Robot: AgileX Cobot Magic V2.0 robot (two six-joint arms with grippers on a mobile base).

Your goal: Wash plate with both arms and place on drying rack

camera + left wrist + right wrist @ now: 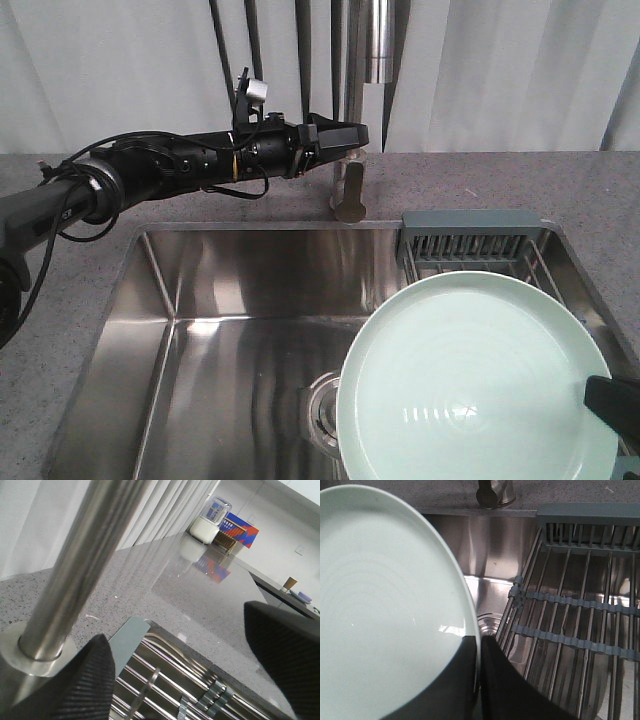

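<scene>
- Front view: the left gripper (340, 135) is hovering right at the faucet (365, 60). The right gripper (610, 400) is holding the mint-green plate (470, 380) by its rim, in front of and below the faucet, over the sink basin (220, 330). The drying rack (480, 245) is lying just right of the faucet's base.
- Left wrist view: the jaws are standing wide and empty, with the faucet's steel column just beside one finger (65, 690). Centring the column between them before closing looks like the sound move.
- Right wrist view: two black fingers (445, 695) are pinching the plate's edge in front of the faucet. The bite is narrow and the glaze looks slick, so holding firm and easing the plate under the spout, clear of the rack, seems wise.
</scene>
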